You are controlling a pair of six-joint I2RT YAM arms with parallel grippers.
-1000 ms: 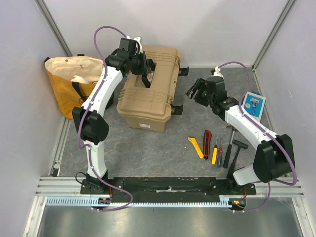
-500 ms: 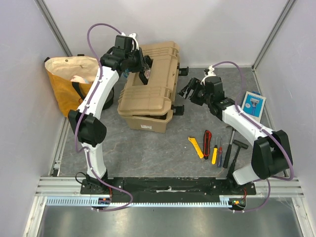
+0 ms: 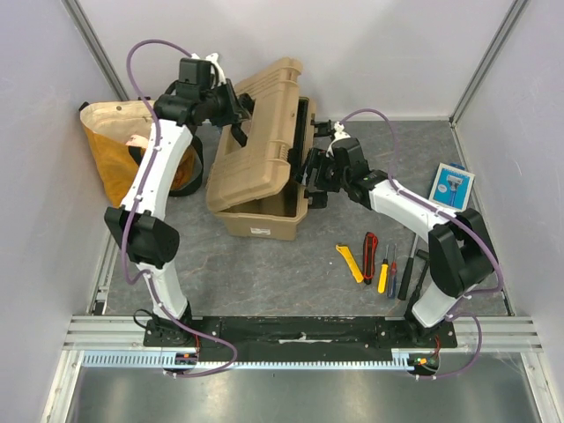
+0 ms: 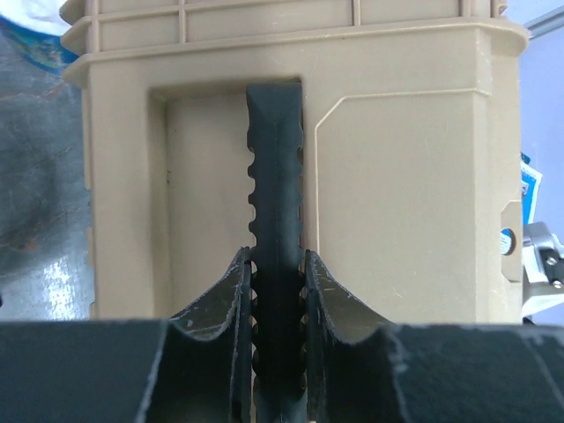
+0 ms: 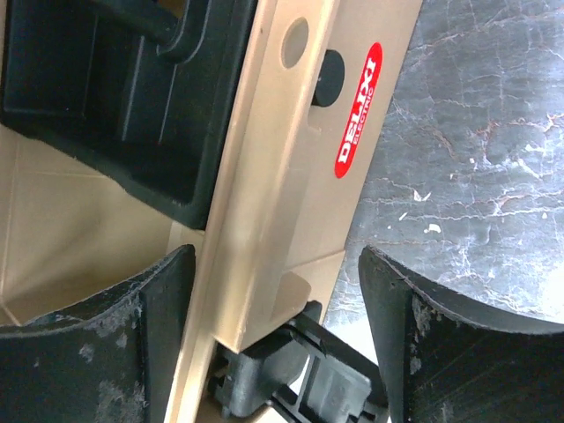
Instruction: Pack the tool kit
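The tan ribbed toolbox (image 3: 256, 216) stands with its lid (image 3: 264, 132) tilted up. My left gripper (image 3: 238, 123) is shut on the lid's black handle (image 4: 275, 176), which runs between both fingers (image 4: 231, 304). My right gripper (image 3: 313, 172) is open at the box's right side; its jaws straddle the tan wall (image 5: 291, 211) without touching it. The black inner tray (image 5: 115, 97) and a black latch (image 5: 308, 383) show there. On the table lie a yellow cutter (image 3: 350, 263), a red cutter (image 3: 370, 245), screwdrivers (image 3: 384, 275) and a small hammer (image 3: 426, 262).
A yellow cloth bag (image 3: 123, 163) stands at the left wall, close to my left arm. A flat blue-white packet (image 3: 451, 185) lies at the right. Grey walls close in the table on three sides.
My left gripper has swung the lid up and back by its handle. My right gripper has moved left to the box's right wall and opened wider.
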